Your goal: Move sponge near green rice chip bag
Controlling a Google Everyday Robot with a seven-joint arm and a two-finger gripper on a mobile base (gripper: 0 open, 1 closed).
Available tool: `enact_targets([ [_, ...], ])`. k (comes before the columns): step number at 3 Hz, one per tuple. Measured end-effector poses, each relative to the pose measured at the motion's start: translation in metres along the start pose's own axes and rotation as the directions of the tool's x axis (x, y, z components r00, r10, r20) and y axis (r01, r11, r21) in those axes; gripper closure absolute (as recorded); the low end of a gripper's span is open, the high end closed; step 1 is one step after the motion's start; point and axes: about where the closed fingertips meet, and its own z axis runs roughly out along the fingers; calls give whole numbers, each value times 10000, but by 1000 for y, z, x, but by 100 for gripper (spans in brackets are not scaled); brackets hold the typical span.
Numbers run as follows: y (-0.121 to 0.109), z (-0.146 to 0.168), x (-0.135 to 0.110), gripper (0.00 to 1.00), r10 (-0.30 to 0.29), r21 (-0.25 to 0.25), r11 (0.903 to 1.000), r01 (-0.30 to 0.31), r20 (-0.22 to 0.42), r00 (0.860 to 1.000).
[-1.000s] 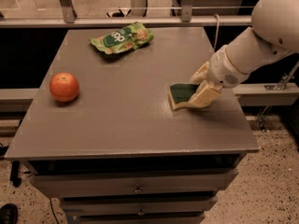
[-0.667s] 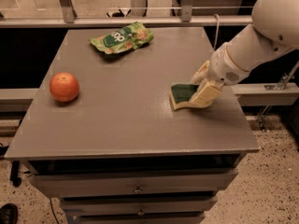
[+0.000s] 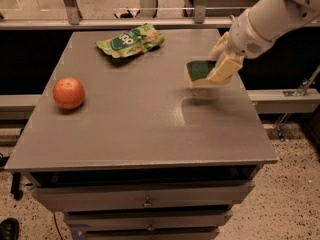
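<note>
Now jaws grip sponge (image 3: pixel 199 70) above table (image 3: pixel 125 134) rt side, arm (image 3: pixel 270 19) cut off top-right.

Right of centre, the cream-coloured gripper (image 3: pixel 217 64) on its white arm (image 3: pixel 272 19) pinches the sponge (image 3: pixel 199 70), which is dark green on top over pale yellow foam. Toward the upper left, the green rice chip bag (image 3: pixel 131 40) is light green with a dark green oval, white lettering and orange-pink patches. At the left, the orange (image 3: pixel 69 92) is reddish-orange. The table (image 3: pixel 135 134) is plain matte grey, and the floor (image 3: pixel 295 204) is speckled beige.
</note>
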Motion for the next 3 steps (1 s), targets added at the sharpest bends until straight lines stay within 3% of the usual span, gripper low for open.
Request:
enact_targets([
  [1, -12, -13, -7, 100, -72, 359, 9993, 67, 131, 9999],
  [2, -12, -13, -7, 100, -72, 358, 9993, 67, 131, 9999],
  [3, -26, -10, -15, 100, -343, 718, 9969, 334, 120, 9993],
])
